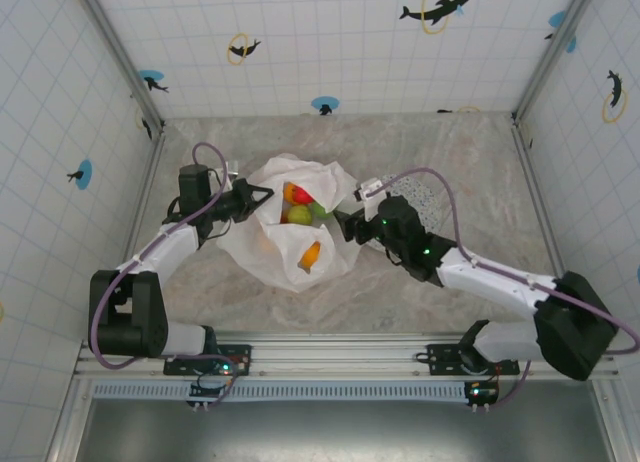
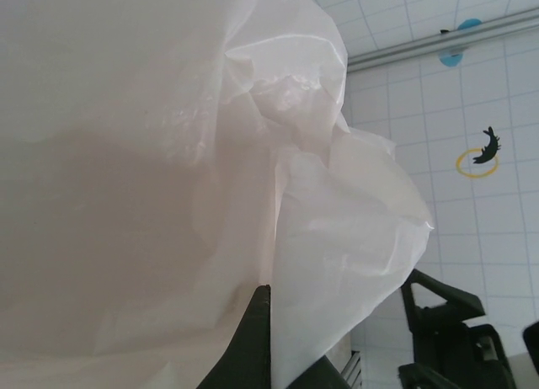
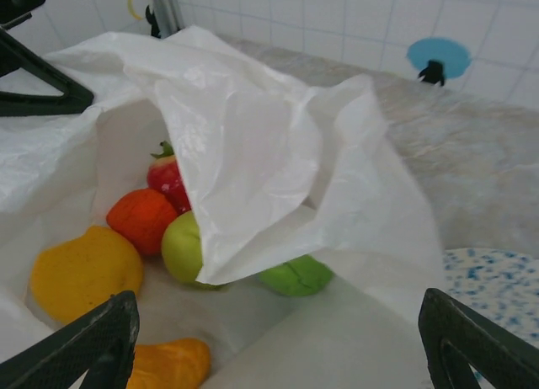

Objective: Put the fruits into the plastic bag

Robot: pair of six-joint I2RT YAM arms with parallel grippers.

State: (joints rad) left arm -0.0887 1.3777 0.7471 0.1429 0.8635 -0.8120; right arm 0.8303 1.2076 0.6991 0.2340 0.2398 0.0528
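Observation:
The white plastic bag [image 1: 283, 250] lies crumpled at the table's middle with its mouth held up. My left gripper [image 1: 262, 195] is shut on the bag's left rim, and the thin plastic bag [image 2: 168, 153] is pinched between its dark fingers [image 2: 257, 338]. Inside lie several fruits: a red one [image 3: 168, 177], an orange-red one [image 3: 141, 219], a yellow one [image 3: 84, 271], two green ones [image 3: 181, 247] [image 3: 295, 275] and an orange one [image 3: 168, 364]. My right gripper [image 1: 345, 225] hovers open at the bag's right side, its jaws wide apart [image 3: 278, 298] with nothing between them.
A speckled round plate [image 1: 425, 197] sits right of the bag, partly under my right arm, and its rim [image 3: 497, 279] shows beside the bag. Tiled walls enclose the marbled table [image 1: 480, 162] on three sides.

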